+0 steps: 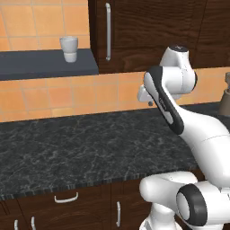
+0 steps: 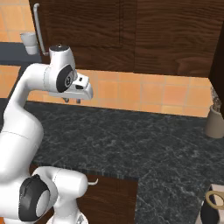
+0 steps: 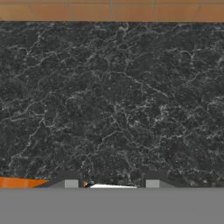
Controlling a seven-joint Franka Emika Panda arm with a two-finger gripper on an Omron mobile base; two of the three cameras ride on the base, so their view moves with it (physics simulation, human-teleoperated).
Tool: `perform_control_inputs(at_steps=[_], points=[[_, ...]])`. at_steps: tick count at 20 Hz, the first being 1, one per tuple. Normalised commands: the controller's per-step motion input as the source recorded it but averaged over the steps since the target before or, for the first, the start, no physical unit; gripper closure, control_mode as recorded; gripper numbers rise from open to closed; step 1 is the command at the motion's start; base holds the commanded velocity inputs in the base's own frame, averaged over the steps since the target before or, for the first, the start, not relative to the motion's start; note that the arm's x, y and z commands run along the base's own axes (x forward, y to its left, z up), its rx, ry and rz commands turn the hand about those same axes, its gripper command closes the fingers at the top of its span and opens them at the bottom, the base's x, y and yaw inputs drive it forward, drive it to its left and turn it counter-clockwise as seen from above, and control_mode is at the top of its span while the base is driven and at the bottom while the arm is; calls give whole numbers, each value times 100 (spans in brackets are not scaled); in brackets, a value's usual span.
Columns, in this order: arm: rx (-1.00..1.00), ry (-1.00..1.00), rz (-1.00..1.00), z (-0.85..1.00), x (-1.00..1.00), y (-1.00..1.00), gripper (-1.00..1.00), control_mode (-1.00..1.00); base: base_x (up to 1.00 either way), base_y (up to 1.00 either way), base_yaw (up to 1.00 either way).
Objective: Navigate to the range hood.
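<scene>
The arm stands folded in front of a dark marbled worktop [image 1: 90,143], its pincer [image 2: 72,100] hanging high above the stone and pointing down at it, well out from the orange tiled wall [image 1: 54,96]. From the hand view the two dark finger tips [image 3: 71,180] rise well apart at the lower edge, with nothing between them, and the veined black worktop [image 3: 113,100] lies beneath, with a strip of orange tile along the far edge. Up on the wall to the left there is a thin dark blue-grey shelf [image 1: 45,65] carrying a white cup [image 1: 69,48], and right beside it a dark brown wooden cabinet [image 1: 148,31] with a long silver bar handle [image 1: 108,31]; that cabinet runs on across the wall above the tiles in the right base view [image 2: 144,35]. Over at the right end of the worktop a grey-brown pot [image 2: 215,120] stands near the wall, and a dark vessel with a tan ring [image 2: 213,205] sits at the near corner. Below the worktop edge are brown cupboard fronts [image 1: 67,206] with small curved silver handles. I cannot find the range hood from where the robot stands now; the wall ahead shows shelf, cabinet and tile.
</scene>
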Motion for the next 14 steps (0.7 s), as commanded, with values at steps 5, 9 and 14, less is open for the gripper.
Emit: perform_control_inputs(at_steps=[5, 9, 14], points=[[-1, -11, 0, 0, -68, 0, -100, -100, 0, 0, 0], [0, -28, 0, 1, -96, 0, -100, -100, 0, 0, 0], [0, -26, 0, 17, -43, 0, -100, -100, 0, 0, 0]])
